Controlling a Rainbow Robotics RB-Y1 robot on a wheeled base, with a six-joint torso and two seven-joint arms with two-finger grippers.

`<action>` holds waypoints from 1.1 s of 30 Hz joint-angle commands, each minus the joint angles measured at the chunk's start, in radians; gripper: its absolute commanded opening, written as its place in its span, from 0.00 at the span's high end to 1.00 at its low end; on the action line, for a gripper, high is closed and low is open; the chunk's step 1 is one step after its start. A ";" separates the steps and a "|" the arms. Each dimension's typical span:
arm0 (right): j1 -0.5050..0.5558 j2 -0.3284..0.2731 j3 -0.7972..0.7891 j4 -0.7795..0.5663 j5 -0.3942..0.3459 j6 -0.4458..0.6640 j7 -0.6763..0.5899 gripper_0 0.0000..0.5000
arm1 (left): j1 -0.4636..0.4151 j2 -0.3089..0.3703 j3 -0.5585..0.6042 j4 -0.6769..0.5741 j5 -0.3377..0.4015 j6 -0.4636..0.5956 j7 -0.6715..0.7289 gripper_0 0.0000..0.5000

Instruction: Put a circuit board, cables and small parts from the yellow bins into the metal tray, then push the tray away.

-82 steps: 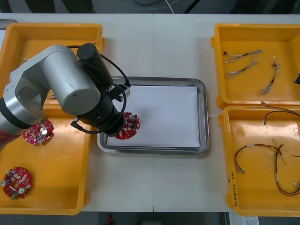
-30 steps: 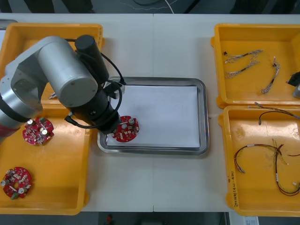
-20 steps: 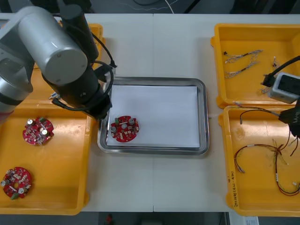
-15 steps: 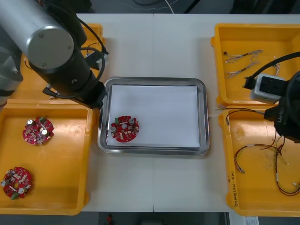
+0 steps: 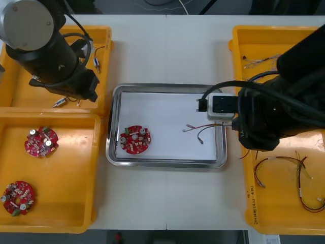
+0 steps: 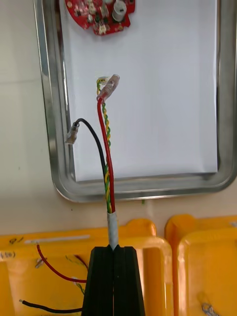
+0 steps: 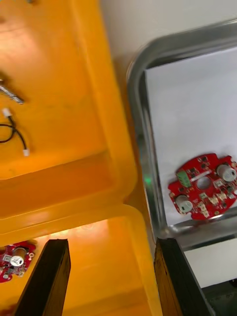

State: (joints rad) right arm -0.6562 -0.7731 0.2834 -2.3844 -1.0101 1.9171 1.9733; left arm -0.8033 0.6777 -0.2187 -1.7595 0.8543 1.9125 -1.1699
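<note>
— Since half a second ago the right arm has swung in from over its bins to the tray's edge, and the left arm has drawn back off the tray. What is the right gripper (image 6: pixel 114 249) doing?
— Its fingers are pinched together on the cable (image 6: pixel 105 148), clamping the grey sleeve (image 6: pixel 113 232) at their tips, with the yellow bins (image 6: pixel 148 237) under them.
— And beyond the tips?
— The wires fan out ahead of the gripper: a red lead, a yellow-green twisted pair, and a black lead bowing off to one side, each with a small pale end piece. The red and yellow ends hang over the white sheet (image 6: pixel 163 98) inside the metal tray (image 6: pixel 53 163). The black end hangs over the sheet too. Whether any of it touches down I cannot tell.
— So how should the drop go?
— I'd carry it a little farther forward so the sleeve clears the rim, lower, then let go. The circuit board (image 6: pixel 101 12) lies well ahead, at the tray's far end, so there's room.
— The other arm?
— The left gripper (image 7: pixel 109 247) hangs empty, fingers spread wide, over the bins, with the tray's corner just past one finger
</note>
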 commanded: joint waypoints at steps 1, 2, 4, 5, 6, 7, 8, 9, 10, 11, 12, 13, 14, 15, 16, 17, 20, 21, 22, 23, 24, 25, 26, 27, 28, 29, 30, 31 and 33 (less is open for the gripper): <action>-0.075 0.061 0.092 0.060 0.050 0.003 -0.011 1.00 | -0.050 0.033 0.068 0.054 -0.038 -0.012 0.036 0.00; -0.086 0.072 0.115 0.080 0.067 0.003 -0.007 1.00 | -0.054 0.036 0.071 0.069 -0.044 -0.017 0.032 0.00; -0.098 0.086 0.149 0.103 0.094 0.003 -0.002 1.00 | -0.060 0.043 0.071 0.094 -0.052 -0.030 0.024 0.00; -0.105 0.097 0.172 0.120 0.116 0.003 0.001 1.00 | -0.063 0.049 0.071 0.109 -0.055 -0.043 0.019 0.00; -0.109 0.109 0.192 0.137 0.136 0.003 0.004 1.00 | -0.067 0.056 0.071 0.127 -0.057 -0.058 0.016 0.00; -0.111 0.115 0.201 0.145 0.146 0.003 0.006 1.00 | -0.068 0.060 0.071 0.137 -0.058 -0.066 0.013 0.00; -0.115 0.129 0.218 0.163 0.166 0.000 0.009 1.00 | -0.070 0.066 0.071 0.158 -0.058 -0.081 0.007 0.00; -0.122 0.143 0.237 0.179 0.188 -0.009 0.012 1.00 | -0.071 0.072 0.071 0.176 -0.058 -0.099 0.003 0.00; -0.125 0.156 0.250 0.194 0.209 -0.018 0.018 1.00 | -0.076 0.079 0.071 0.199 -0.058 -0.119 -0.004 0.00; -0.125 0.163 0.255 0.200 0.219 -0.024 0.019 1.00 | -0.079 0.080 0.071 0.210 -0.057 -0.128 -0.004 0.00; -0.125 0.176 0.266 0.212 0.240 -0.038 0.025 1.00 | -0.086 0.088 0.071 0.238 -0.057 -0.148 -0.011 0.00; -0.125 0.181 0.270 0.217 0.248 -0.043 0.027 1.00 | -0.090 0.089 0.071 0.249 -0.057 -0.155 -0.014 0.00; -0.125 0.192 0.284 0.229 0.266 -0.056 0.032 1.00 | -0.097 0.092 0.071 0.278 -0.058 -0.170 -0.034 0.00; -0.125 0.201 0.292 0.241 0.280 -0.072 0.036 1.00 | -0.103 0.095 0.071 0.304 -0.061 -0.184 -0.057 0.00; -0.125 0.207 0.298 0.254 0.289 -0.087 0.039 1.00 | -0.106 0.099 0.071 0.328 -0.066 -0.199 -0.074 0.00; -0.125 0.209 0.303 0.263 0.292 -0.093 0.042 1.00 | -0.109 0.102 0.071 0.341 -0.066 -0.208 -0.083 0.00; -0.125 0.212 0.327 0.292 0.308 -0.132 0.059 1.00 | -0.116 0.112 0.071 0.391 -0.066 -0.250 -0.128 0.00; -0.125 0.212 0.341 0.298 0.318 -0.147 0.064 1.00 | -0.117 0.115 0.071 0.410 -0.067 -0.265 -0.143 0.00; -0.125 0.210 0.355 0.303 0.331 -0.159 0.070 1.00 | -0.122 0.118 0.071 0.428 -0.066 -0.279 -0.162 0.00; -0.125 0.210 0.364 0.304 0.338 -0.167 0.073 1.00 | -0.123 0.120 0.071 0.439 -0.067 -0.286 -0.171 0.00; -0.123 0.210 0.381 0.311 0.354 -0.179 0.078 1.00 | -0.129 0.122 0.071 0.457 -0.066 -0.296 -0.188 0.00; -0.125 0.210 0.396 0.320 0.366 -0.190 0.082 1.00 | -0.136 0.123 0.071 0.474 -0.066 -0.306 -0.202 0.00; -0.123 0.210 0.401 0.326 0.369 -0.198 0.084 1.00 | -0.139 0.123 0.071 0.485 -0.064 -0.311 -0.208 0.00; -0.123 0.210 0.415 0.341 0.378 -0.214 0.087 1.00 | -0.146 0.125 0.071 0.505 -0.064 -0.322 -0.223 0.00; -0.123 0.210 0.427 0.357 0.387 -0.236 0.090 1.00 | -0.155 0.125 0.071 0.526 -0.063 -0.334 -0.237 0.00; -0.123 0.210 0.436 0.367 0.396 -0.251 0.093 1.00 | -0.162 0.125 0.071 0.545 -0.061 -0.343 -0.248 0.00; -0.123 0.210 0.445 0.383 0.409 -0.276 0.096 1.00 | -0.172 0.125 0.071 0.571 -0.060 -0.357 -0.263 0.00; -0.123 0.210 0.451 0.392 0.415 -0.287 0.098 1.00 | -0.178 0.123 0.071 0.586 -0.058 -0.368 -0.274 0.00; -0.123 0.210 0.461 0.418 0.424 -0.316 0.101 1.00 | -0.189 0.123 0.071 0.618 -0.058 -0.394 -0.298 0.00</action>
State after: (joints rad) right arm -0.7457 -0.5757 0.7185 -1.9851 -0.6017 1.6330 2.0329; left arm -0.9196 0.7550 -0.1675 -1.1708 0.7982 1.5543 -1.3724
